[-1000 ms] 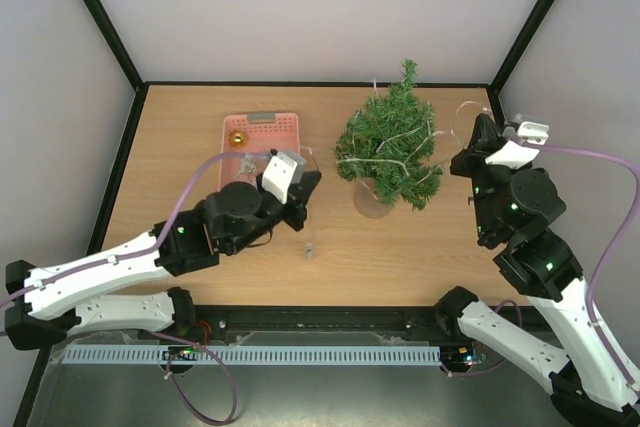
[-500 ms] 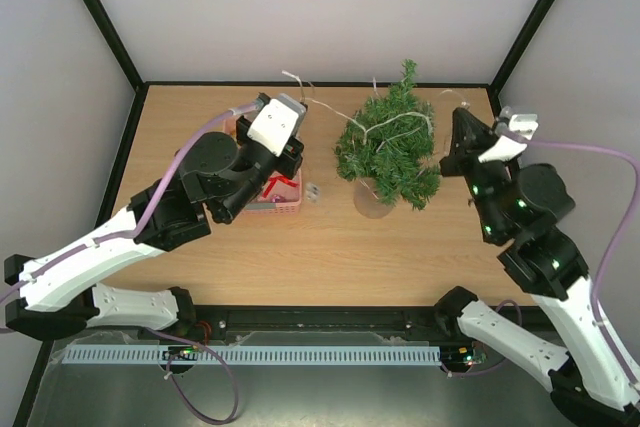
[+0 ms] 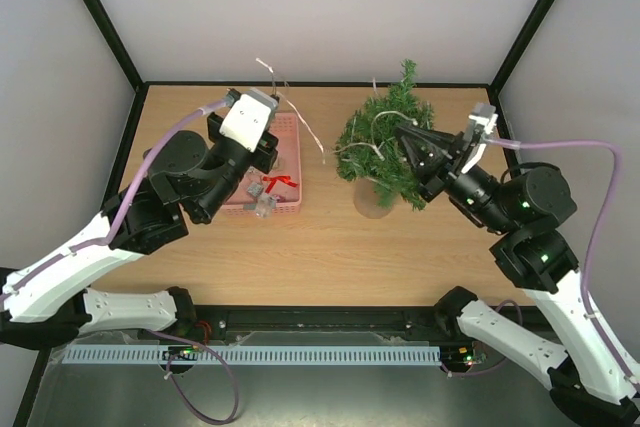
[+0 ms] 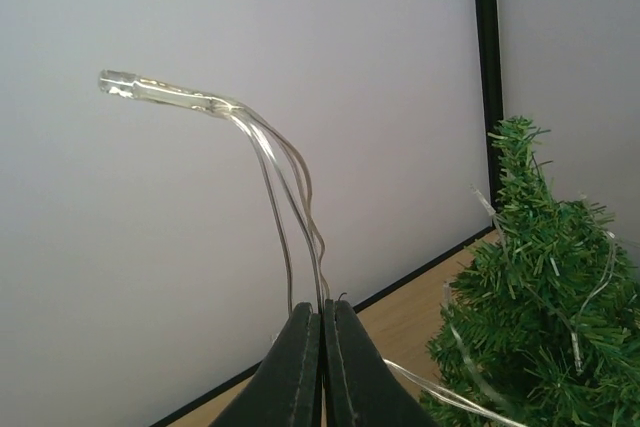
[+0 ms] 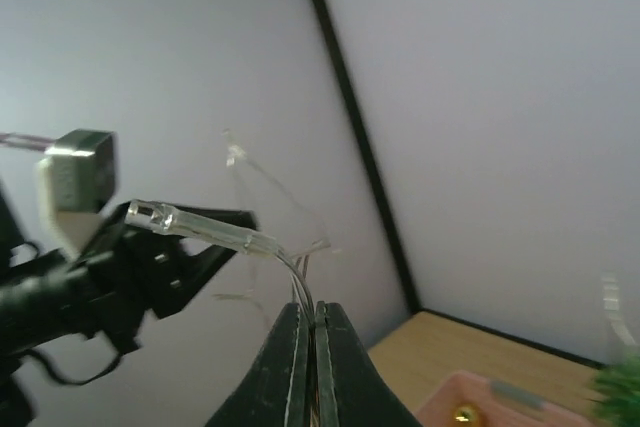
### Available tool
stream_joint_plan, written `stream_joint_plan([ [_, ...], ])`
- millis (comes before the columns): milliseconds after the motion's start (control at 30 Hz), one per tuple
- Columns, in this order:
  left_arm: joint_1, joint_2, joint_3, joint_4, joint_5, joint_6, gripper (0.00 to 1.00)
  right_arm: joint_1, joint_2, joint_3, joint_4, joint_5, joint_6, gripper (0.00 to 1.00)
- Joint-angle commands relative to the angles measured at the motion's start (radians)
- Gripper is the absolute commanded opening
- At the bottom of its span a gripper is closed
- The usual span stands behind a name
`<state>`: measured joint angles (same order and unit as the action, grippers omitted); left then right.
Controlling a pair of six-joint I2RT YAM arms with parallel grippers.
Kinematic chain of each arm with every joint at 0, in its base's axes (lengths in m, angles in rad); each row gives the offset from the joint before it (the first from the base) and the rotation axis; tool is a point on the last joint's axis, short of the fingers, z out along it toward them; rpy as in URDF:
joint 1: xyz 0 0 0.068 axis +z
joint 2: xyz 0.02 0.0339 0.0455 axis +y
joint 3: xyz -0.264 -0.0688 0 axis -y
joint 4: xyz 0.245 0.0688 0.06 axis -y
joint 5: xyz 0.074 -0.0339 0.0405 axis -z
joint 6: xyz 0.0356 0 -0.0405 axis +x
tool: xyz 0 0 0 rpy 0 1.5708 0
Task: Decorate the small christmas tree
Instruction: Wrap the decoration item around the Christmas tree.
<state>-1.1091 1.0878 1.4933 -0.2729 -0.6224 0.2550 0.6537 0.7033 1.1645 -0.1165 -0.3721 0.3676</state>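
Note:
The small christmas tree stands on its pale base at the back right of the table, with a thin clear light string draped through its branches. My left gripper is raised over the pink basket and shut on the string. In the left wrist view the wires rise from the closed jaws to a clear bulb tip, with the tree to the right. My right gripper points left over the treetop, shut on another stretch of string.
The pink basket holds a red bow and silvery ornaments; a gold ball shows in it in the right wrist view. Black frame posts and pale walls enclose the table. The left arm appears in the right wrist view.
My left arm has lifted from the table in front of the basket to above it, carrying the string up. The right gripper has swung left over the treetop.

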Motion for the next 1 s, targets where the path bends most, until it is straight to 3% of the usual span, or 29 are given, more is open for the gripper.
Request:
stream_joint_plan([
  [0,0.016,-0.027,-0.005,-0.006,-0.018,0.01,0.02,-0.003,0.038,-0.026,0.132,-0.304,0.086,0.02],
  [167,0.025,-0.038,-0.007,-0.005,0.013,-0.004,0.02,-0.003,0.058,-0.09,0.257,-0.546,0.147,0.02],
  [267,0.028,-0.038,-0.01,-0.001,0.018,-0.008,0.02,-0.003,0.041,-0.085,0.278,-0.478,0.145,0.02],
  [367,0.038,-0.032,-0.015,0.007,0.031,-0.006,0.02,-0.003,0.02,-0.022,0.118,-0.207,0.044,0.02],
  [500,0.066,-0.005,-0.003,0.018,0.082,0.003,0.02,-0.003,-0.001,0.022,-0.089,0.366,-0.017,0.02],
  [600,0.097,0.028,0.024,0.025,0.139,0.016,0.02,-0.003,0.002,0.017,-0.126,0.64,-0.101,0.02],
  [967,0.195,0.16,0.154,0.064,0.386,-0.003,0.02,-0.003,0.113,0.086,-0.171,1.157,-0.359,0.02],
])
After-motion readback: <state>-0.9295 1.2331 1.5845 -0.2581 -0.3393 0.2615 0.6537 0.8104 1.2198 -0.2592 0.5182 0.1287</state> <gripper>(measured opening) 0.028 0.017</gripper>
